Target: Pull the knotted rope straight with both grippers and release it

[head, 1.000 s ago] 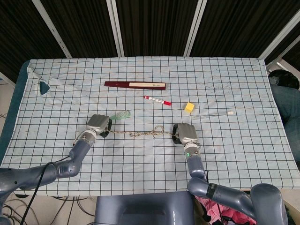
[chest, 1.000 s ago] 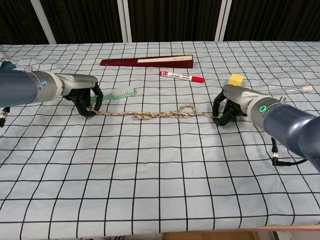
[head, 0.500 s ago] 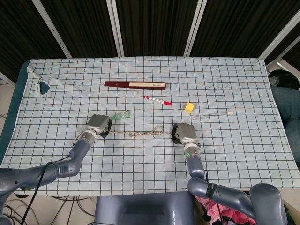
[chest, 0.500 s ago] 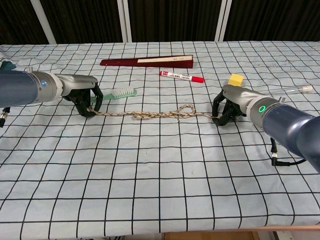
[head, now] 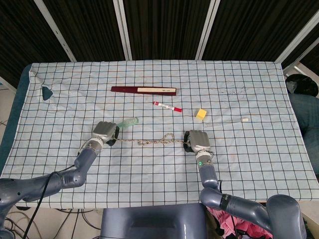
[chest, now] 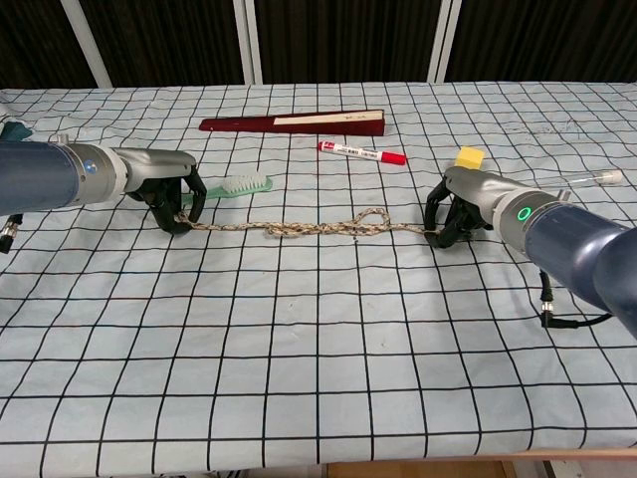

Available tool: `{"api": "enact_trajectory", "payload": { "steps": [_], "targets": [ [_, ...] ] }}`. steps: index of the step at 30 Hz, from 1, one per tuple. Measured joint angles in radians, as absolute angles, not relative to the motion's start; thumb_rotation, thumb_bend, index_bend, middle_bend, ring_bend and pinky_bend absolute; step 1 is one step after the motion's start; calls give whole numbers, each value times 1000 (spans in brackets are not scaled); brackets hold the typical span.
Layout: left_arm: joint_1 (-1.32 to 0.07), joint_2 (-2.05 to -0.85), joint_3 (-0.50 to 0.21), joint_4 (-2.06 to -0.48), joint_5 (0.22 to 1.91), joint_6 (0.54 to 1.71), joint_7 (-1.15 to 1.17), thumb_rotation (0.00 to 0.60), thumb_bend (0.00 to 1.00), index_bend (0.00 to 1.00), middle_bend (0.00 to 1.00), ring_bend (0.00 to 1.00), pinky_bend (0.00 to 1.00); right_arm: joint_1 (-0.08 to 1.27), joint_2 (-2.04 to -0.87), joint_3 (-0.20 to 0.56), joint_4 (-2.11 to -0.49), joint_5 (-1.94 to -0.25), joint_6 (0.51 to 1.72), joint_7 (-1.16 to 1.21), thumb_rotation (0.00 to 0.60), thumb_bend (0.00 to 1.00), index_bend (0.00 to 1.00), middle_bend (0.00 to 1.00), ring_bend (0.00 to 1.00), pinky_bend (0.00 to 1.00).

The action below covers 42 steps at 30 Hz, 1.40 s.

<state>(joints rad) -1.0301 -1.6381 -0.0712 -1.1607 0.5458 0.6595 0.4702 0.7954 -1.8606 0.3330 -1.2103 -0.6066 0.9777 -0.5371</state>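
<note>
A tan braided rope [chest: 309, 228] [head: 154, 141] lies across the checked cloth, with a loose loop knot [chest: 366, 219] right of its middle. My left hand [chest: 164, 185] [head: 104, 131] grips the rope's left end with its fingers curled down onto the cloth. Over at the rope's right end, my right hand [chest: 466, 204] [head: 198, 141] holds it the same way. The rope runs nearly level between both hands and still shows twists and the loop.
A green hairbrush [chest: 231, 185] lies just behind my left hand. Further back are a dark red folded fan [chest: 294, 122], a red-capped marker [chest: 362, 152], a yellow cube [chest: 469, 158] and a clear tube [chest: 595, 179]. A teal object [head: 47, 92] sits at the far left.
Almost nothing differs. My right hand has stayed in place with the rope end; the left hand and the loop stay as they were.
</note>
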Motion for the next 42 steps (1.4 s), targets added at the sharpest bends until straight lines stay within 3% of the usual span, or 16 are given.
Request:
{"api": "enact_trajectory", "payload": {
  "steps": [15, 27, 42],
  "targets": [
    [-1032, -1622, -87, -1189, 561, 692, 468, 600, 491, 630, 1000, 1000, 1000, 793, -1837, 344, -1238, -615, 996, -533, 600, 504, 648, 968, 1000, 978],
    [-1022, -1559, -106, -1268, 571, 734, 464, 600, 493, 637, 1000, 1000, 1000, 779, -1732, 378, -1361, -623, 1036, -529, 600, 503, 649, 968, 1000, 979],
    [-991, -1482, -110, -1314, 583, 769, 447, 600, 494, 644, 1000, 1000, 1000, 745, -1597, 368, -1446, -603, 1066, -561, 600, 504, 649, 968, 1000, 979]
  ]
}}
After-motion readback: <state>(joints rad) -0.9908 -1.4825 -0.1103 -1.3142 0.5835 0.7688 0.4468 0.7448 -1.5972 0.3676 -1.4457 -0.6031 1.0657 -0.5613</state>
